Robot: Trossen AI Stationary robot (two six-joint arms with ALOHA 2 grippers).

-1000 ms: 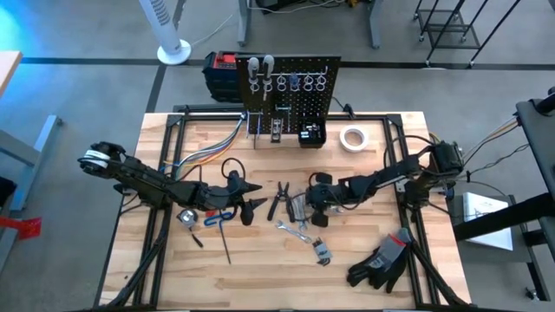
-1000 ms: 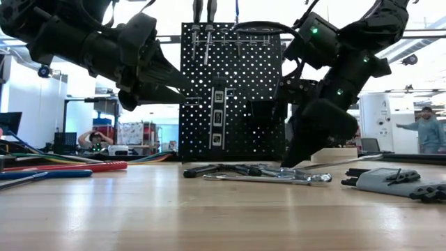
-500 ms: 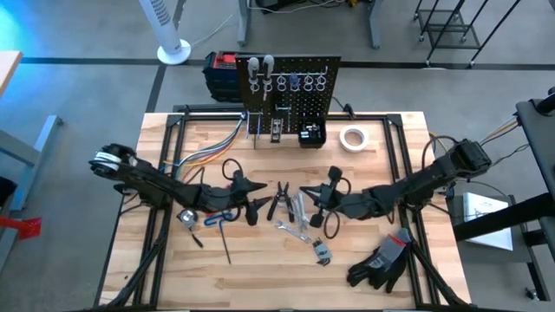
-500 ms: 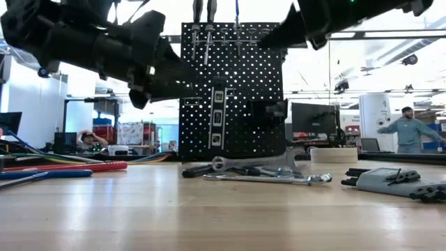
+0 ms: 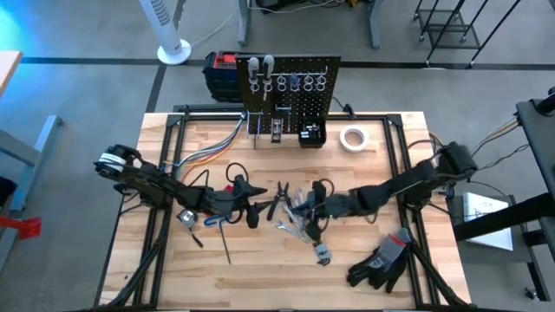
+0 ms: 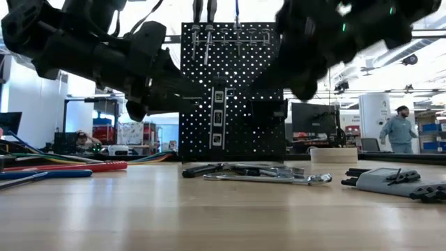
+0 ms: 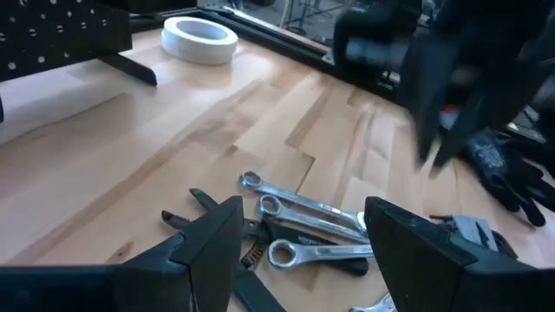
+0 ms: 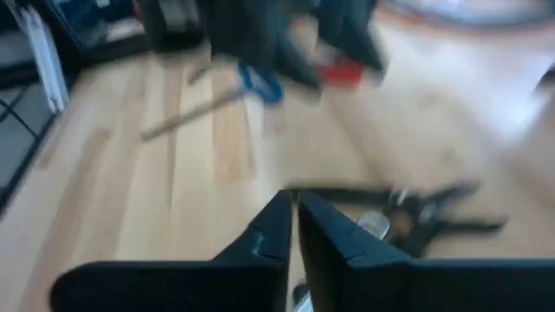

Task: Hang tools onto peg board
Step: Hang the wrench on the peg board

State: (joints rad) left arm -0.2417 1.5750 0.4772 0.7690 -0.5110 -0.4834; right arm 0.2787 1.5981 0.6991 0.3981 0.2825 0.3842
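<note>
While the left gripper [image 5: 257, 211] waits spread open left of centre, the right gripper [image 5: 309, 208], fingers nearly together and seemingly empty, hangs over the wrenches [image 7: 303, 230] mid-frame. Picking comes first: part the fingers, take one, carry it to the peg board [image 5: 290, 91] at top centre.

I see silver wrenches [image 7: 299, 227] and black pliers [image 5: 279, 200] lying flat mid-table. The black peg board [image 5: 290, 94] stands upright at the far edge.
</note>
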